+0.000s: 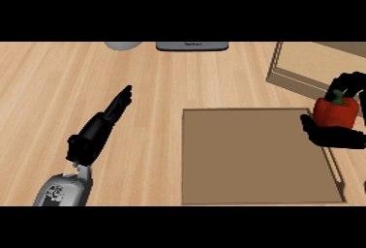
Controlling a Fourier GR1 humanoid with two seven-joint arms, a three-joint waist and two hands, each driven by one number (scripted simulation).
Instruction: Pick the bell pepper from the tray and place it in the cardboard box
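A red bell pepper (336,112) with a green stem is held at the right edge of the head view, with my right hand (334,137) curled round it from below and behind. It hangs above the far right corner of the flat brown tray (250,160). The cardboard box (304,65) lies just beyond, at the upper right, partly cut off by the view's edge. My left hand (100,128) rests open over the wooden counter at the left, fingers straight and pointing away.
A dark grey appliance (192,46) and a pale round object (124,45) sit at the counter's far edge. Bare wooden counter (150,92) lies between the left hand and the tray.
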